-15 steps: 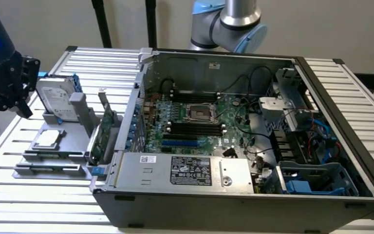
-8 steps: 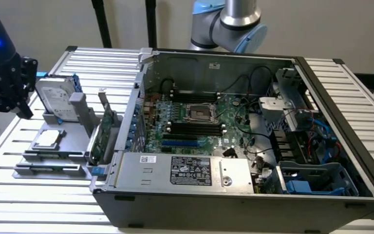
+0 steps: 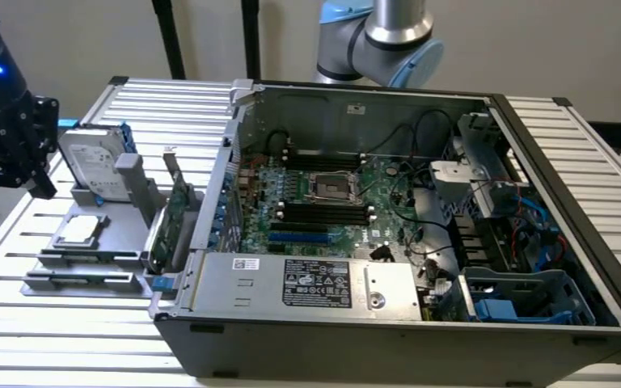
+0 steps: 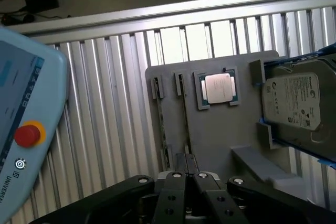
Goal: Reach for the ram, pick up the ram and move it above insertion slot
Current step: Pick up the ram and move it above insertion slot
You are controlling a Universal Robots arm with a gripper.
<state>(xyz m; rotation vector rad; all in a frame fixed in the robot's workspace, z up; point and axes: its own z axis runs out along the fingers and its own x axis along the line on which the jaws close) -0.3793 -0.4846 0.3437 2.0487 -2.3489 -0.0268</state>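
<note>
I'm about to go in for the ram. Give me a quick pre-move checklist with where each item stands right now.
1. Gripper open for the grasp: not ok. The jaws are shut and hold nothing.
2. Ram seated on edge in the gray fixture: ok.
3. Gripper lined up with the ram: ok; the fingertips sit over one end of it.
4. Height above the ram: still well above it.
5. Insertion slot free: ok. The black sockets look empty.
6. Processor chip and hard drive clear of the ram: ok. Both sit apart from it on the fixture.
</note>
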